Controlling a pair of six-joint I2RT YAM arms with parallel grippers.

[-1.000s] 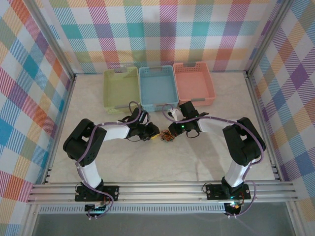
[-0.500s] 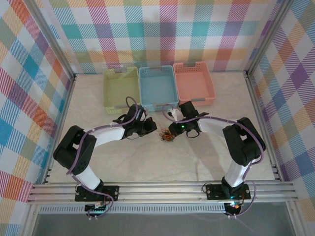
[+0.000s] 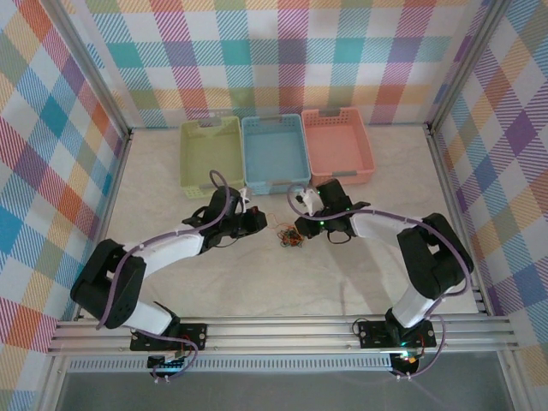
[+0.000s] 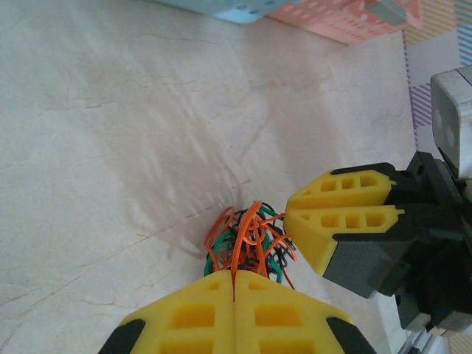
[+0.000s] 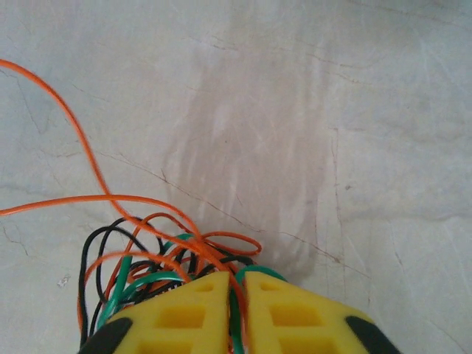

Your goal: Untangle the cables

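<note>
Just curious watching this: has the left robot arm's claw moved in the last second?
Yes. In the overhead view the left gripper has shifted up the table toward the blue basket, pinching an orange strand of the cables.

The cables [image 5: 158, 269] run under the right hand [image 5: 234, 295], its base cropped

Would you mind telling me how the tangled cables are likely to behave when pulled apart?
The cables are thin and loop loosely, so probably floppy and light. Orange, green and black strands interlace, so tugging one likely drags the whole bundle across the smooth table.
</note>
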